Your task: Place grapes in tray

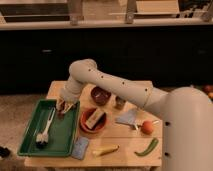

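The green tray (30,142) lies at the table's front left with a white brush (45,131) in it. My gripper (64,106) hangs over the tray's far right corner, pointing down. It is shut on the grapes (62,111), a small dark reddish bunch that hangs from its tips well above the tray's rim. My arm reaches in from the right, over the back of the table.
A terracotta bowl (82,121) with a block in it sits just right of the tray. Behind it are a dark red bowl (100,95) and a small cup (120,103). A cloth (129,118), an orange fruit (147,127), a green pepper (146,147), a banana (105,149) and a blue sponge (80,147) lie across the table.
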Robot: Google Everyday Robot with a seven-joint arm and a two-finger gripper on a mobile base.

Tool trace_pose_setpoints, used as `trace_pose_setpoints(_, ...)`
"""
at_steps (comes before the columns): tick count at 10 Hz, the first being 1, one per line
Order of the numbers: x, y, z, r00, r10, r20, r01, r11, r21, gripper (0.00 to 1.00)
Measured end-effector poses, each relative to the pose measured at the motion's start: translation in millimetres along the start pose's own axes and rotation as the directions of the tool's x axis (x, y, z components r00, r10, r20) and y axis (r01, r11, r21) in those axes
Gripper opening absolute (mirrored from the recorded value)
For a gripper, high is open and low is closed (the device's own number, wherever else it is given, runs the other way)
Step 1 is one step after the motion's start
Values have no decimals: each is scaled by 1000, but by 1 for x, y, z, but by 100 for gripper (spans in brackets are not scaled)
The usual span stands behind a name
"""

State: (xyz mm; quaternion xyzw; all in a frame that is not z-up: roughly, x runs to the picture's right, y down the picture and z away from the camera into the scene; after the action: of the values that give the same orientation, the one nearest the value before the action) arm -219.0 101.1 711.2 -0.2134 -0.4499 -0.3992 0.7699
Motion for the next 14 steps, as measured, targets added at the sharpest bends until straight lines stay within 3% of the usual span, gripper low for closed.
trace_pose_setpoints(3, -4, 0, 16, 998, -62, 27, 64, 995, -75, 0)
trace_pose_setpoints(7, -8, 0, 31, 991, -109, 77, 118, 986, -120, 0)
trace_pose_setpoints(14, -13, 0, 63, 980, -146, 137, 175, 955, -240, 0)
